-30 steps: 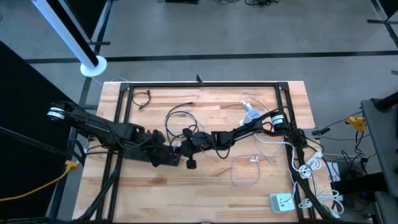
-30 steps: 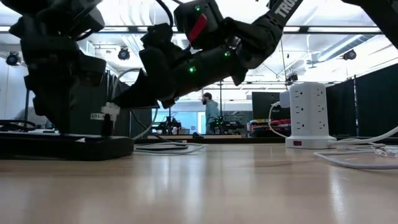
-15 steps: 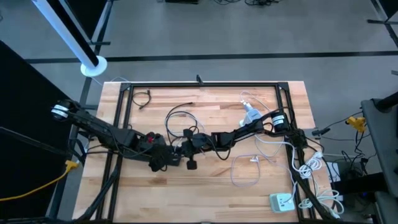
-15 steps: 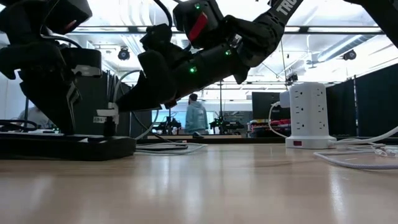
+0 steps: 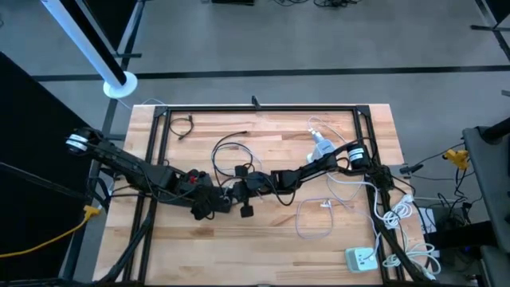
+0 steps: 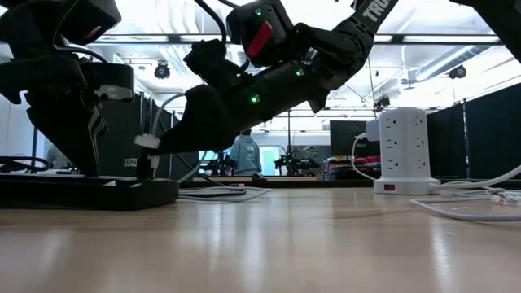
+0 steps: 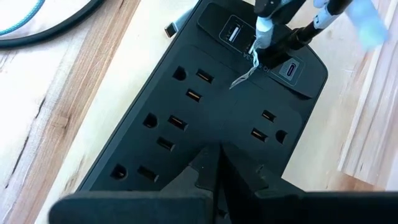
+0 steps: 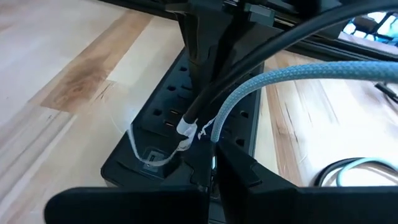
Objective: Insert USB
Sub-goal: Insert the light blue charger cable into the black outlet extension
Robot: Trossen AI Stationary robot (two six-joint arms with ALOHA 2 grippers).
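Wooden table [image 5: 263, 239], mid-area: one black power strip [image 7: 211, 118], pinned by left gripper [image 5: 213, 206], fingers together. Right gripper [image 5: 241, 185] clamped on one USB plug [image 7: 264, 46], now tipped lower than half a second ago, at the strip's USB ports. Not seated yet, apparently. Two arms; one white socket tower [image 6: 401, 150] toward right edge.

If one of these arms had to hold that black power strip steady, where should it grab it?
Probably across its two long sides, from above, at the outlet end of the black power strip. It lies flat, and that end is away from the USB ports, where the right gripper works the plug.
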